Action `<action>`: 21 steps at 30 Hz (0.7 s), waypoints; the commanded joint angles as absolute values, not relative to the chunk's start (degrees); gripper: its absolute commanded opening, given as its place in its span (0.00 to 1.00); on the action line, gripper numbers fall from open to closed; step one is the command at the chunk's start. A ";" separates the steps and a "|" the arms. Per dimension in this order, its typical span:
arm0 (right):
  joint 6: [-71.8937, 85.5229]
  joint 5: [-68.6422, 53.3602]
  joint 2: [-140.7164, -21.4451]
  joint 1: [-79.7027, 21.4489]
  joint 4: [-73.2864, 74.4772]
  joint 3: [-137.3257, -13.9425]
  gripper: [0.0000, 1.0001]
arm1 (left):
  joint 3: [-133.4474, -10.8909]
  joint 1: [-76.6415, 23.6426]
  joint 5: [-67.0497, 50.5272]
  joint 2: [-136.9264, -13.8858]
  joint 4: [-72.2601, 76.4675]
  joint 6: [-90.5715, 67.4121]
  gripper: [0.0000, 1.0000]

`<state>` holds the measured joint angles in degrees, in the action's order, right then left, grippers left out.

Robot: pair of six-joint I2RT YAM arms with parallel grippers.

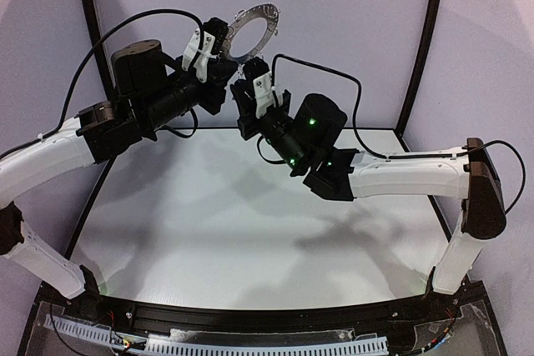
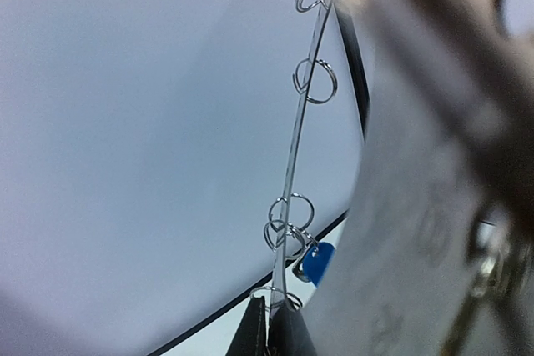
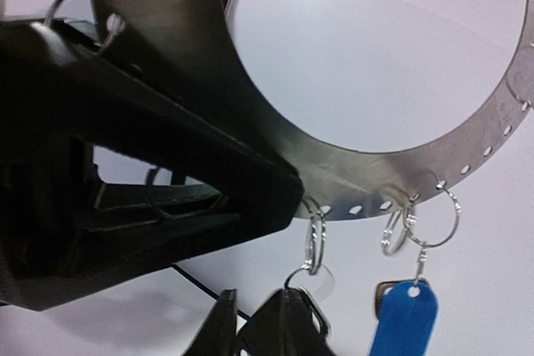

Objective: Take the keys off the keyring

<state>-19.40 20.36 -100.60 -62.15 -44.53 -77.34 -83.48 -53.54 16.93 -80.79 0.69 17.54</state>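
The keyring (image 1: 269,18), a flat grey disc with a wide hole and small wire loops on its rim, is held up high at the back. My left gripper (image 1: 219,43) is shut on its edge. In the left wrist view the keyring (image 2: 299,143) stands edge-on above that gripper (image 2: 274,327). A blue-headed key (image 3: 403,323) hangs from a loop on the keyring's (image 3: 350,179) lower rim. My right gripper (image 3: 250,327) is just under the rim, jaws nearly together. A second, dark key (image 3: 315,310) hangs against its right finger; whether it is pinched is unclear.
The white table (image 1: 250,223) lies far below both grippers. Black curved poles (image 1: 421,47) frame the pale backdrop. The right arm's black cable (image 1: 334,72) arcs behind its wrist. A black rail (image 1: 267,323) runs along the near edge.
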 commanded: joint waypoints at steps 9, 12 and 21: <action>-18.59 24.63 -98.38 -62.74 -47.21 -77.41 0.27 | -82.41 -53.77 16.61 -78.31 1.54 16.87 0.01; -18.48 24.63 -98.88 -62.75 -46.58 -78.27 0.27 | -82.36 -53.79 15.86 -78.21 1.37 16.91 0.01; -18.95 25.84 -99.59 -62.71 -45.54 -79.86 0.08 | -81.99 -53.74 15.17 -77.35 1.00 16.33 0.01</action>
<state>-19.11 24.34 -100.60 -62.19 -44.21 -78.41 -82.98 -53.54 16.27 -80.53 0.62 17.47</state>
